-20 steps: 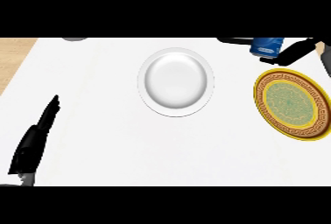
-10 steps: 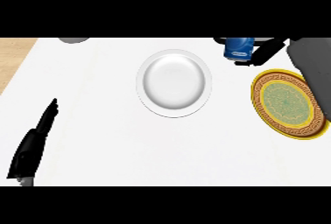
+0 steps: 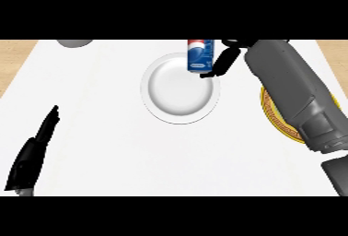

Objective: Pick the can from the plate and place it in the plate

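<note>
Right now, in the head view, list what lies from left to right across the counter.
Left hand → white plate → can → right hand → patterned plate, mostly hidden under the forearm.

A blue cylindrical can (image 3: 200,56) is marked with red and white. A plain white round plate (image 3: 181,88) is seen beside a gold-rimmed patterned plate (image 3: 277,120).

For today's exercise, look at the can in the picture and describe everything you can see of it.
The can is blue with a red and white band near its top and a pale label patch lower down, and looks like metal. It stands roughly upright over the far rim of the white plate; whether it touches the plate cannot be told. The right hand is curled against its right side, holding it.
</note>
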`<control>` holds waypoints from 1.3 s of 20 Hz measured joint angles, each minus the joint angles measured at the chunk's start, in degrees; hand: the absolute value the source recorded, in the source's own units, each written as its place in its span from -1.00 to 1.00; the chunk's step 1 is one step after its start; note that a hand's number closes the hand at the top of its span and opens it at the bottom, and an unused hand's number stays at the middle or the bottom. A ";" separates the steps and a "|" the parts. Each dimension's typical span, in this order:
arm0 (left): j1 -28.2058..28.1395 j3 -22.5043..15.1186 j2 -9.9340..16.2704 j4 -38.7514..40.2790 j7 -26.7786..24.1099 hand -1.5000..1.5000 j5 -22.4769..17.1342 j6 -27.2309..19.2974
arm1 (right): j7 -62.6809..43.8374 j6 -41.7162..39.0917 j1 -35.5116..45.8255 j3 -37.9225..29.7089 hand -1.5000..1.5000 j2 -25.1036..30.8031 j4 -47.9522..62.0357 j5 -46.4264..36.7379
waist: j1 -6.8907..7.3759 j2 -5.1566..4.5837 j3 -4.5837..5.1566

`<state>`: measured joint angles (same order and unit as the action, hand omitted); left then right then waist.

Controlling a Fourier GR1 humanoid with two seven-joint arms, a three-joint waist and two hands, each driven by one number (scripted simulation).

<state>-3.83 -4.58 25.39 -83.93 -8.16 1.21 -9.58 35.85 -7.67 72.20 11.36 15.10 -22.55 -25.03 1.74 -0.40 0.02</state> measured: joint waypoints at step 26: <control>1.58 0.75 -2.22 -0.40 0.77 0.00 2.44 1.64 | -7.85 7.18 -0.77 -6.56 -1.00 -14.58 12.78 3.81 | 1.83 -0.79 -0.04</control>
<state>-2.25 -3.83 23.16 -84.33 -7.39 3.65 -7.95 28.00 -0.48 71.43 4.80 0.52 -9.76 -21.22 3.57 -1.19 -0.03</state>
